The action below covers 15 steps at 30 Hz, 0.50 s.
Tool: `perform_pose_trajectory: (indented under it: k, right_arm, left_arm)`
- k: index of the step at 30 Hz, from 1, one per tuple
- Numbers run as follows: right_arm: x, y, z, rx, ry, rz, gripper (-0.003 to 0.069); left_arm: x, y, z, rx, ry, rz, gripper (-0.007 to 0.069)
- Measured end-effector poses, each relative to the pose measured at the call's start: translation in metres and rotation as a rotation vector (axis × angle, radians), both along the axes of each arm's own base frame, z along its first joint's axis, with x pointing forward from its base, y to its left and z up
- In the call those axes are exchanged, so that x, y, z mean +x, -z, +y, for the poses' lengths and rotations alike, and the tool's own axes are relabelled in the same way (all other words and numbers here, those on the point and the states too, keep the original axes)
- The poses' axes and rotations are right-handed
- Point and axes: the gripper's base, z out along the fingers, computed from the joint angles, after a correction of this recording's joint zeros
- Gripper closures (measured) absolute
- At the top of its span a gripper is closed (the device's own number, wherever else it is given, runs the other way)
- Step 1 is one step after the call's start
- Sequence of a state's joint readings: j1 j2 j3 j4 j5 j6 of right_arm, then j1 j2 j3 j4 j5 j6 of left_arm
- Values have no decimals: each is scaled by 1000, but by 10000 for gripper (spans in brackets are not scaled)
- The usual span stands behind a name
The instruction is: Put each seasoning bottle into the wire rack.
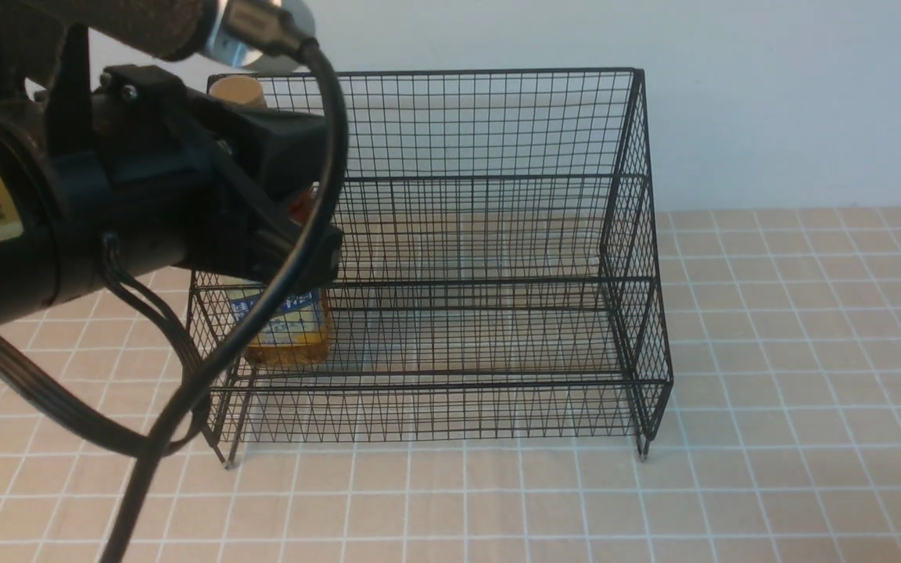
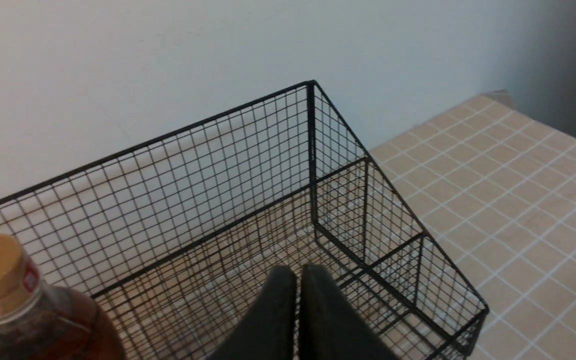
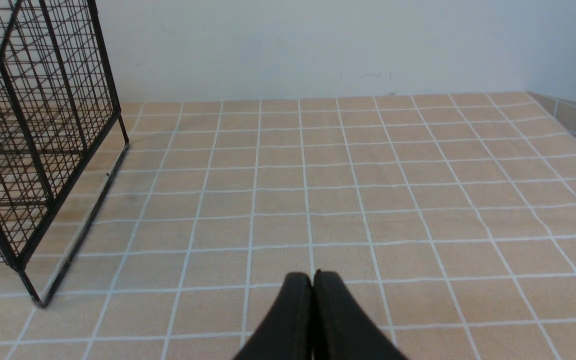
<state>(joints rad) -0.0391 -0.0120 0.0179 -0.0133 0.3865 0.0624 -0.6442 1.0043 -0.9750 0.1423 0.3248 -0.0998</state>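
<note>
The seasoning bottle point(image 1: 292, 328) stands upright inside the wire rack point(image 1: 497, 234) at its left end, with amber liquid, a yellow and blue label and a gold cap point(image 1: 238, 87). My left arm point(image 1: 67, 211) hangs in front of it and hides its middle. In the left wrist view the bottle's cap and shoulder point(image 2: 3, 290) sit beside my left gripper point(image 2: 298, 272), which is shut with nothing between its fingers, above the rack's mesh floor point(image 2: 218, 235). My right gripper point(image 3: 313, 275) is shut and empty over the tiles, to the right of the rack's side point(image 3: 33, 125).
The rack stands on a beige tiled tabletop point(image 1: 771, 352) against a white wall point(image 1: 732, 94). The arm's black cable point(image 1: 208, 367) loops down in front of the rack's left front corner. The table's far right edge point(image 3: 568, 115) shows in the right wrist view.
</note>
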Motion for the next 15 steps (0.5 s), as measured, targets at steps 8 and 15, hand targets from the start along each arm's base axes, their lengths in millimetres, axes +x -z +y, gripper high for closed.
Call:
perform_pose_trajectory:
  k: [8, 15]
  right_arm:
    - [0, 0, 0, 0, 0, 0, 672]
    - [0, 0, 0, 0, 0, 0, 672]
  left_arm:
    - [2, 0, 3, 82, -20, -56, 631]
    - [2, 0, 4, 88, -23, -56, 631]
